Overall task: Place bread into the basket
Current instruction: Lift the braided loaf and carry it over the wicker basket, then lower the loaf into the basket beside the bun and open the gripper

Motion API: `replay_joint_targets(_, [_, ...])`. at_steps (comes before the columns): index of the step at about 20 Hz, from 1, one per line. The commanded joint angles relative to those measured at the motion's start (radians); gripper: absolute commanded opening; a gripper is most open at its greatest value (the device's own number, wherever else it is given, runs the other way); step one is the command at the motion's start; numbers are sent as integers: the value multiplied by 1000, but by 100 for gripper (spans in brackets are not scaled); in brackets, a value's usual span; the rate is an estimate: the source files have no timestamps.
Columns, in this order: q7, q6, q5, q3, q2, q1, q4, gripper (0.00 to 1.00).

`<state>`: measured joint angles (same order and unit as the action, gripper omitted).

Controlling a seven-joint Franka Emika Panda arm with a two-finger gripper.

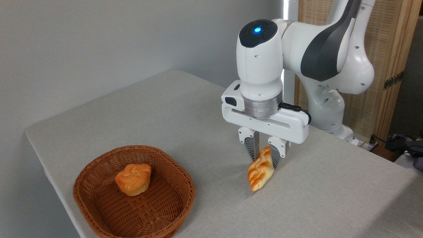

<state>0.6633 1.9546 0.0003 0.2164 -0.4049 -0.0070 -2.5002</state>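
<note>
while grey walls (99,39) surround it, cloth-covered table (172,109) bears basket (99,211).

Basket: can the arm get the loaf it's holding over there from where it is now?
Probably yes. The gripper is shut on the bread, the tablecloth between it and the basket is bare, and the bun leaves open floor inside.

Soft, even light; only a faint shadow lies under my pincer (264,158), everything around it sharp.
</note>
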Motion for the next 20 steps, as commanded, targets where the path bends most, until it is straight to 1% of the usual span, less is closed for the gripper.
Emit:
replay_joint_targets(1, [2, -49, -23, -2, 9, -33, 93, 36])
replay_joint_targets(3, [2, -98, -90, -3, 41, -59, 185, 37])
replay_joint_targets(5, [-1, -120, -144, -3, 79, -83, 283, 37])
replay_joint_targets(7, [-1, -132, -225, -3, 144, -111, 387, 37])
replay_joint_targets(8, [-1, -131, -256, -6, 187, -114, 441, 37])
replay_joint_targets(9, [5, -128, -279, -20, 234, -117, 495, 38])
replay_joint_targets(11, [7, -100, -328, -28, 332, -117, 582, 40])
replay_joint_targets(13, [6, -27, -371, -40, 403, -117, 647, 40])
replay_joint_targets(15, [12, 67, -387, -51, 446, -116, 675, 40])
replay_joint_targets(17, [15, 165, -387, -52, 468, -116, 675, 40])
replay_joint_targets(18, [21, 190, -384, -54, 478, -116, 675, 42])
replay_joint_targets(20, [76, 208, -381, -54, 489, -116, 673, 50])
